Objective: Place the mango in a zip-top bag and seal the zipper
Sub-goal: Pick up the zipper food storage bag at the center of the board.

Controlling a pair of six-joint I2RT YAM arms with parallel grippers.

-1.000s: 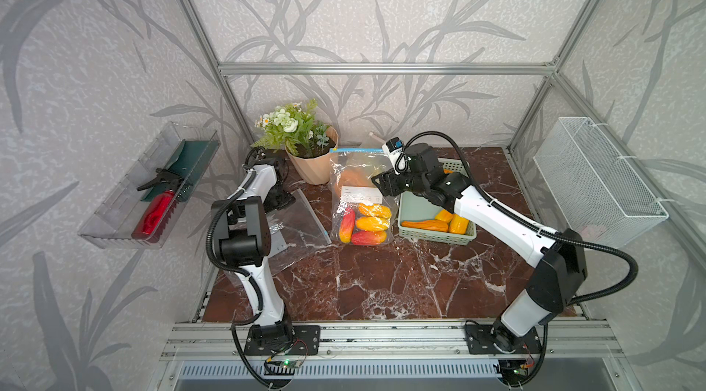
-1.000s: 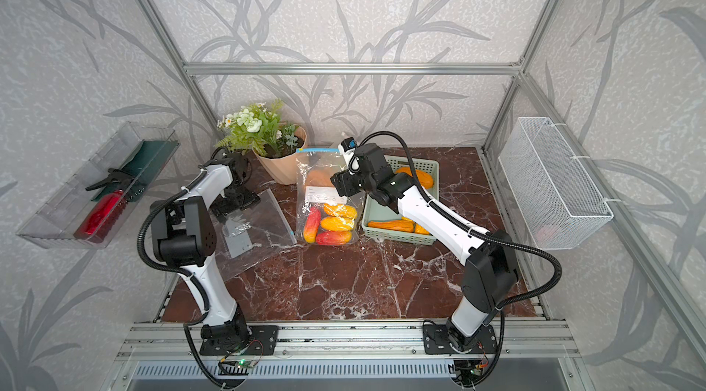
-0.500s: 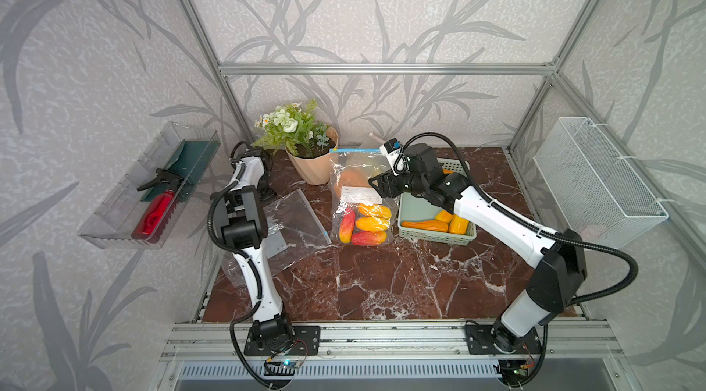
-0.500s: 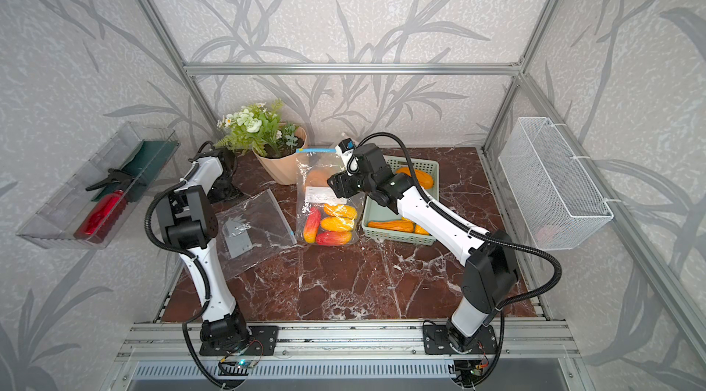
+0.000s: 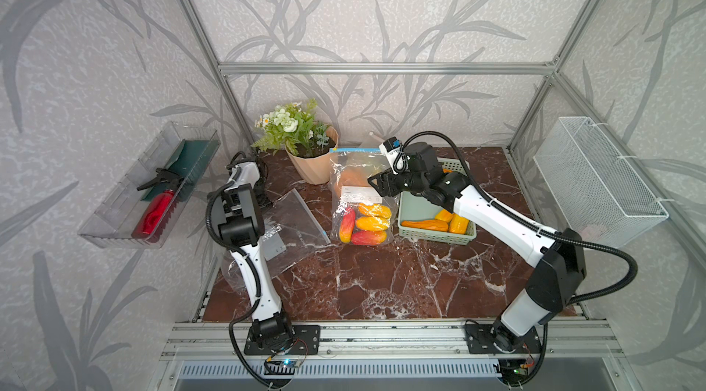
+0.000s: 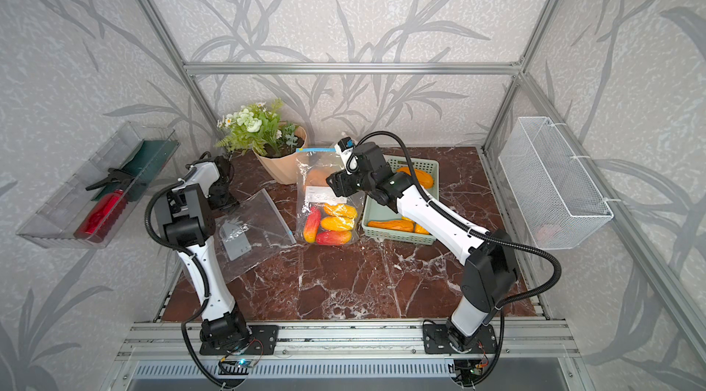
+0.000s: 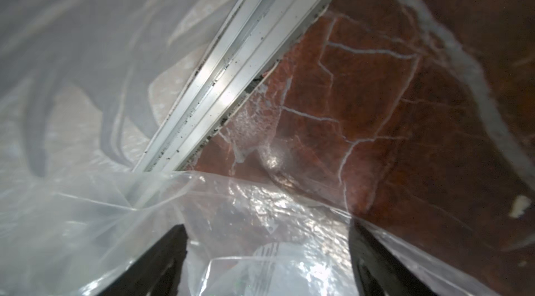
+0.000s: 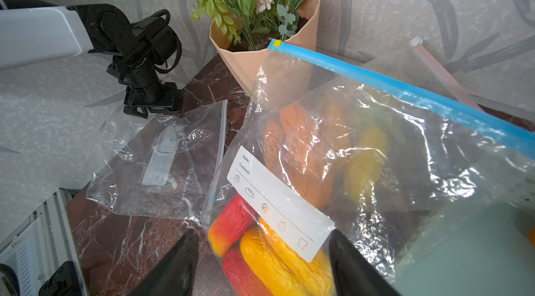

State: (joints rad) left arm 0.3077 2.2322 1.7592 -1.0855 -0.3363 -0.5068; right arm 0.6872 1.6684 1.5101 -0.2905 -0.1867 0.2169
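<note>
Filling looks done to us — red and yellow mangoes (image 5: 372,224) lie in the zip-top bag (image 5: 361,194) at mid-table; whether its blue zipper (image 8: 376,82) at the far edge is sealed we cannot tell. The right gripper (image 8: 262,235) hovers over it, spread and empty; the left gripper (image 7: 266,225), jaws apart, rests on an empty bag (image 5: 294,221) at left.

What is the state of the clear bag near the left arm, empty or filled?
Empty. The clear bag lies flat on the marble table; only its label and the marble show through it, no fruit.
</note>
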